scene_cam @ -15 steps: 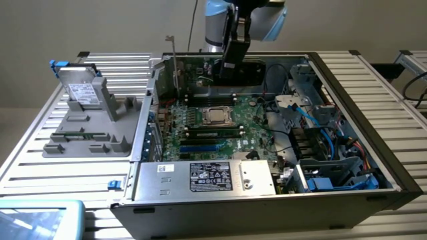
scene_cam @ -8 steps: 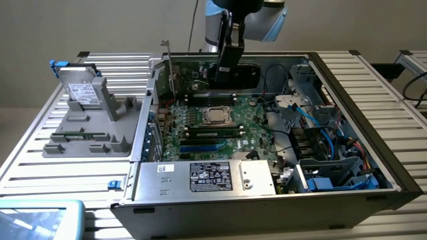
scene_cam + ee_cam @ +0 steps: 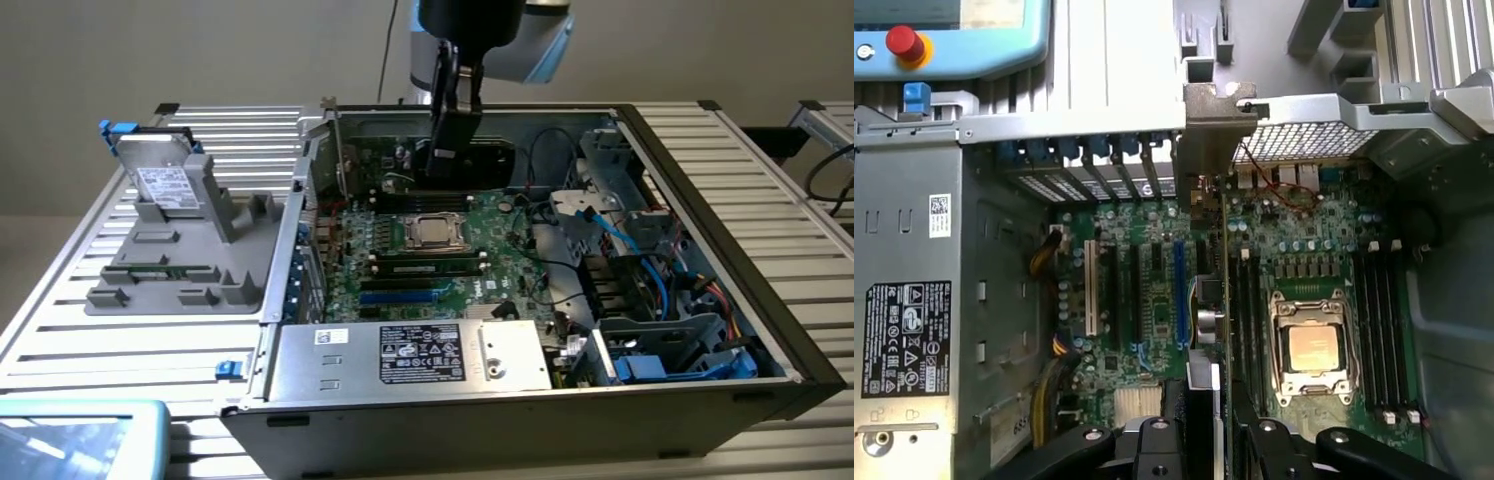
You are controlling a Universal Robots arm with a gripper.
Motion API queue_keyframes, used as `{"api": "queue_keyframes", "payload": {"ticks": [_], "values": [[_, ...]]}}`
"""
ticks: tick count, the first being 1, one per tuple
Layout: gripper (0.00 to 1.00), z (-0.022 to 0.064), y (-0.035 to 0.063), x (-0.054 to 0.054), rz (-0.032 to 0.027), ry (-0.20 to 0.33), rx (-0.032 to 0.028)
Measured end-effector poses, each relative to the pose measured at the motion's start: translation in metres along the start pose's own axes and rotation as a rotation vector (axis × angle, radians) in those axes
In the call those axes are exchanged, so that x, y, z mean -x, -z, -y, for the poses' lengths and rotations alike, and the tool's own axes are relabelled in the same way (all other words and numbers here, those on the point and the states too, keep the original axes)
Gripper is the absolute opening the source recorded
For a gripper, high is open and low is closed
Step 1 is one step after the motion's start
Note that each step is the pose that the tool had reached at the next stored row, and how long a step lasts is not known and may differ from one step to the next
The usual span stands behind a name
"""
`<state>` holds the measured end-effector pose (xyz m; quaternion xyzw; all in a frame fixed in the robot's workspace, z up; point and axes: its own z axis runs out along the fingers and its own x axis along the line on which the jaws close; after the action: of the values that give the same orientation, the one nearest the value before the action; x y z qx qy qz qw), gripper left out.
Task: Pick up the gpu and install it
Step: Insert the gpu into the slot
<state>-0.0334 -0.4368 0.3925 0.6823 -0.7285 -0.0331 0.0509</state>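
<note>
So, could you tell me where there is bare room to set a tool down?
The table's slats are bare at the exterior view's right of the computer case, and between the grey fixture and the teach pendant. Inside the case, cables crowd the drive cage.

I count one open black metal computer case (image 3: 534, 435), one green circuit-board card (image 3: 1206, 150), one silver hard drive (image 3: 167, 185), one grey plastic tray (image 3: 187, 272).

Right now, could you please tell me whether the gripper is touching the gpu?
Touching. The wrist view shows the gripper clamped on the gpu, one finger against each face.
</note>
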Motion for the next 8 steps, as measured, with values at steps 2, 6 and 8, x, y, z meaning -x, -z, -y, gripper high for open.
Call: {"api": "queue_keyframes", "payload": {"ticks": [2, 6, 8], "values": [[0.28, -0.0024, -0.0048, 0.000, 0.0001, 0.000, 0.0000], [0.28, -0.0024, -0.0121, -0.001, 0.0005, 0.002, 0.0000], [0.28, -0.0020, -0.0158, -0.001, 0.0007, 0.002, 0.0000]]}}
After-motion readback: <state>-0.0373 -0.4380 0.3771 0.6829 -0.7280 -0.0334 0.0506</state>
